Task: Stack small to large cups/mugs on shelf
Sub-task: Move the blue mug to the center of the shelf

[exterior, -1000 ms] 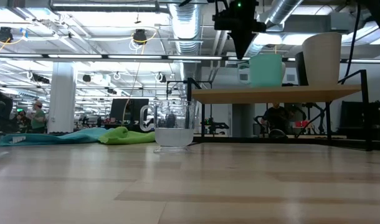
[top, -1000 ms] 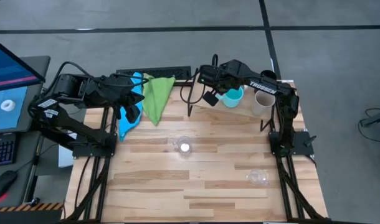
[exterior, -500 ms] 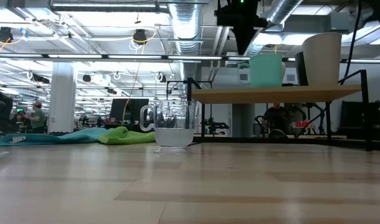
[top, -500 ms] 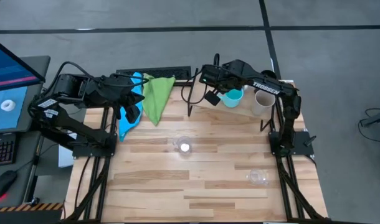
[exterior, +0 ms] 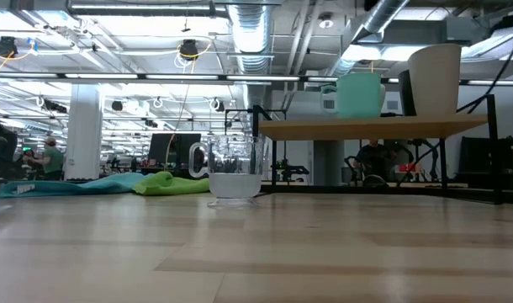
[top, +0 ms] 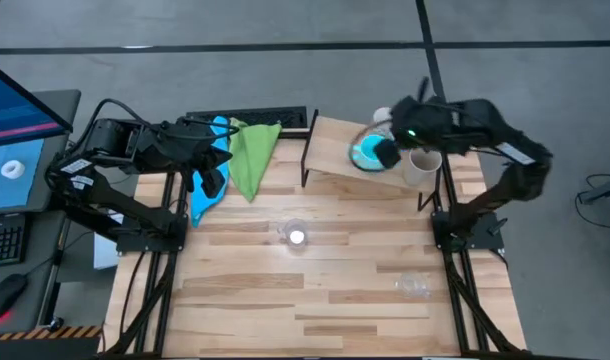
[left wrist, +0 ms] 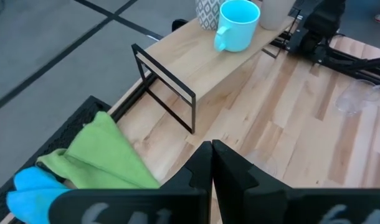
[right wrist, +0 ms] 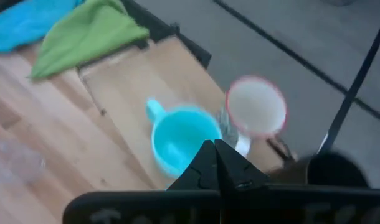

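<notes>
The shelf [top: 330,150] stands at the table's far right. On it stand the cyan mug [top: 363,156], the beige tumbler [top: 421,165] and a white patterned mug [left wrist: 209,11]. In the low view a dark cup [exterior: 406,93] shows between the cyan mug [exterior: 357,94] and the tumbler [exterior: 435,80]. One clear cup [top: 295,235] stands at the table's middle, another [top: 413,285] at the near right. My right gripper [top: 386,152] is shut and empty, high above the cyan mug [right wrist: 177,144]. My left gripper [top: 213,180] is shut and empty at the far left.
A green cloth [top: 253,155] and a blue cloth [top: 210,170] lie at the table's far left, under my left gripper. A black strip [top: 247,117] lies behind them. The shelf's black legs [left wrist: 171,93] stand on the table.
My right gripper has risen out of the low view. It has swung from over the shelf's left part toward the table's right edge and is now above the cyan mug. The cups have stayed in place.
</notes>
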Controlling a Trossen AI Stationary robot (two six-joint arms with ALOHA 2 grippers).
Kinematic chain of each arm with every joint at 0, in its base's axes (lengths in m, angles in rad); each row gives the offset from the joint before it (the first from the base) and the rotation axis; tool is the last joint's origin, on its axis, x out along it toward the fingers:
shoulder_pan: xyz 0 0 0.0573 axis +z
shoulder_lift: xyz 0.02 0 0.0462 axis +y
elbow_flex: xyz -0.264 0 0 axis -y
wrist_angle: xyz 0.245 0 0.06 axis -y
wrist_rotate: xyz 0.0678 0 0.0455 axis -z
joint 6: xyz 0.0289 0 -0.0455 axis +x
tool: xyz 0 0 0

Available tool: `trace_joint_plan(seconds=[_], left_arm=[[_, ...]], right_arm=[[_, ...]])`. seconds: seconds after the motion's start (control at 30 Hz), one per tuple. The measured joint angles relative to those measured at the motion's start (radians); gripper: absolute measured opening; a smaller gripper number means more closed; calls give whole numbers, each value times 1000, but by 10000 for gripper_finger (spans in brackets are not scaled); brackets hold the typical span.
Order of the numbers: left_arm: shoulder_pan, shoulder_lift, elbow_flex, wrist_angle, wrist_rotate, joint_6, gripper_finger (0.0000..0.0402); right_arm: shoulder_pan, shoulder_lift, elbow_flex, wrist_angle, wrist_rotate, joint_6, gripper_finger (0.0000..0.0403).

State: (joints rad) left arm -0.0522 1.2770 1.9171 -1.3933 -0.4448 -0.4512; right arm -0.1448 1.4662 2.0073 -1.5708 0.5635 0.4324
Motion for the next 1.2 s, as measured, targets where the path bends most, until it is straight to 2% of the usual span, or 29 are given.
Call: trace_joint_plan(seconds=[0.13, 0.27, 0.5, 0.67, 1.0, 1.2], left_arm=[[0, 0, 0, 0, -18, 3, 0], [0, 0, 0, 0, -36, 3, 0], [0, 0, 0, 0, -36, 2, 0], [0, 0, 0, -1, -32, -10, 0], [0, 0, 0, -4, -4, -28, 0], [0, 0, 0, -4, 2, -28, 0]], right_arm=[[48, -120, -170, 35, 3, 90, 2], [1, -116, -254, 166, -14, 35, 2], [-114, 75, -230, 250, -54, -116, 3], [-180, 182, -195, 249, -54, -176, 4], [-211, 250, -179, 255, -96, -206, 6], [-212, 268, -178, 171, -116, -183, 4]])
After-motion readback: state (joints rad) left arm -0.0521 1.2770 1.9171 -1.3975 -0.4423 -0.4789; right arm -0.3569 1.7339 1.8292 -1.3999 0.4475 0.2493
